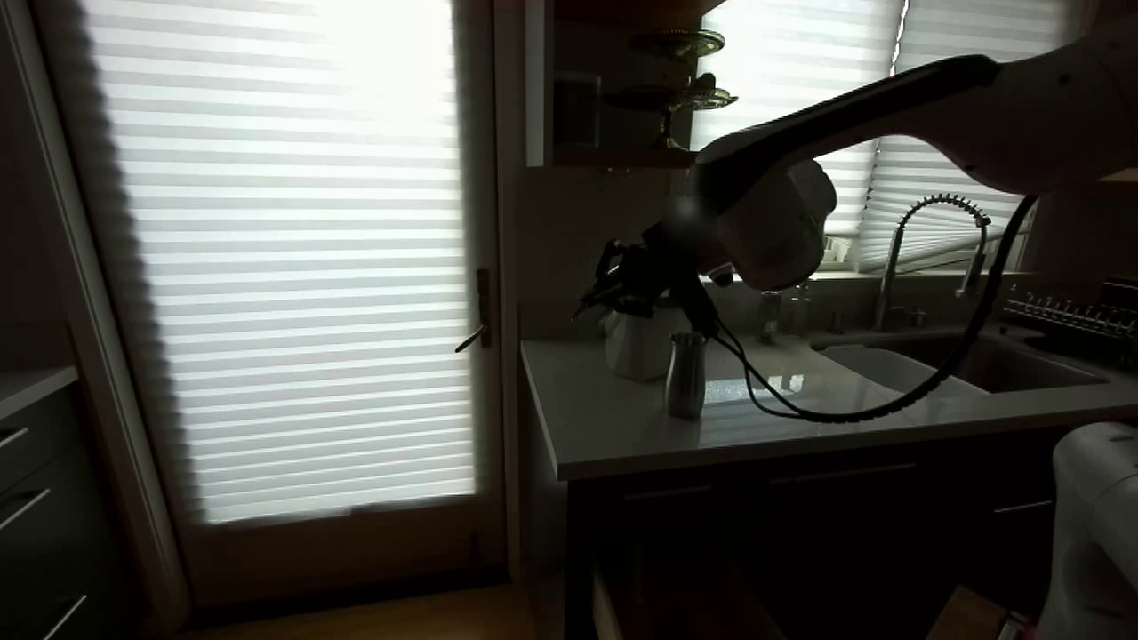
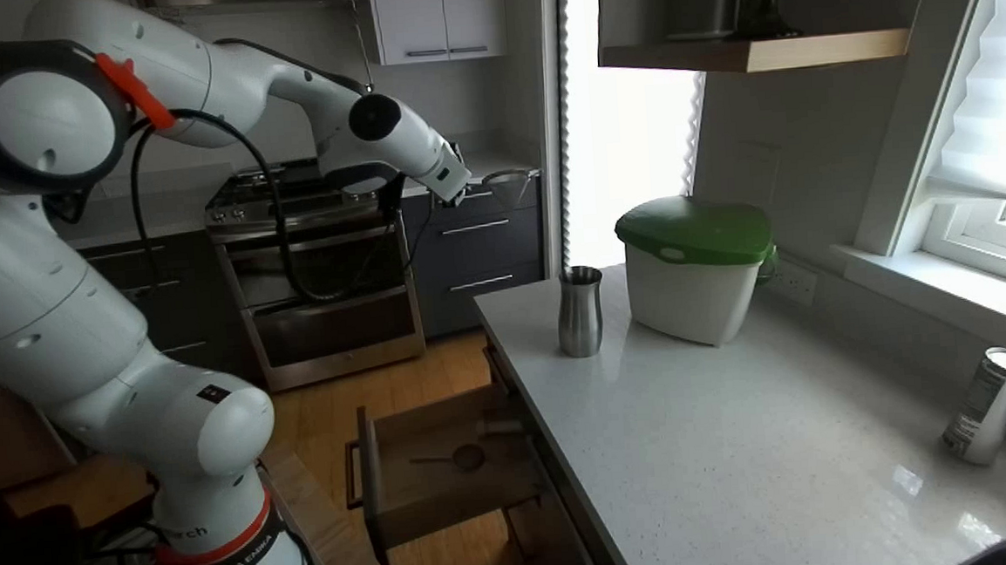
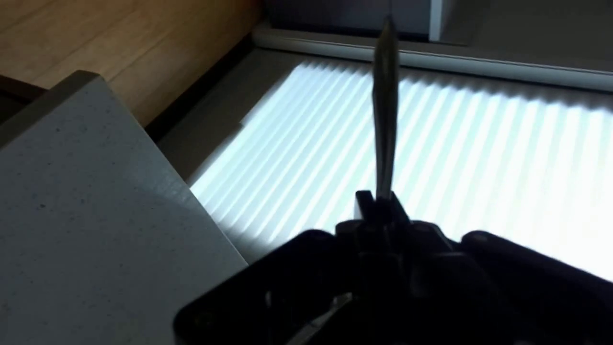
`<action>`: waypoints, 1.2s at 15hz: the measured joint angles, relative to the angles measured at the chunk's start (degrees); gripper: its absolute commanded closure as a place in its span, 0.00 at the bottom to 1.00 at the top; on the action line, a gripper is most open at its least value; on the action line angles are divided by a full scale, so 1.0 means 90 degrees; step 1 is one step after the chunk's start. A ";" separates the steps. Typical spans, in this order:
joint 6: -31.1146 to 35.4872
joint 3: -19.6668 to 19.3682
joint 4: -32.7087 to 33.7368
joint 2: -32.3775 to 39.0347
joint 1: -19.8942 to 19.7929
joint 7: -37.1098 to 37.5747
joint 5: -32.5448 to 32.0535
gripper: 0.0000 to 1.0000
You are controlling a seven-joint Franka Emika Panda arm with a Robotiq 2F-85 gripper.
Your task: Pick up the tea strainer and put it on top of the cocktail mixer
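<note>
The cocktail mixer is an upright grey metal cylinder on the counter, seen in both exterior views (image 1: 685,382) (image 2: 580,313). It is out of the wrist view. My gripper (image 3: 381,206) is shut on a thin metal handle that sticks out past the fingertips. The tea strainer (image 2: 509,188) shows in an exterior view as a faint cone with a thin rim, at the end of the arm. In the wrist view only its handle (image 3: 385,110) shows clearly. The gripper also shows as a dark shape in an exterior view (image 1: 605,289), above counter height and higher than the mixer.
A white bin with a green lid (image 2: 692,236) stands beside the mixer. A can (image 2: 995,405) stands farther along the counter (image 2: 740,443). An open drawer (image 2: 447,504) holds a round-headed utensil (image 2: 468,457). A shelf (image 2: 760,53) hangs above; a sink (image 1: 1058,378) is at one end.
</note>
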 measured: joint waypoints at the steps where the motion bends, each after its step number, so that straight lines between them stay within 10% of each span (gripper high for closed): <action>1: 0.0251 -0.0356 -0.0186 -0.0322 0.0472 -0.0527 0.0547 0.99; 5: 0.0900 -0.1439 -0.0781 -0.1589 0.1760 -0.2099 0.1784 0.94; 18: 0.0945 -0.1845 -0.0907 -0.1971 0.1904 -0.2322 0.2073 0.99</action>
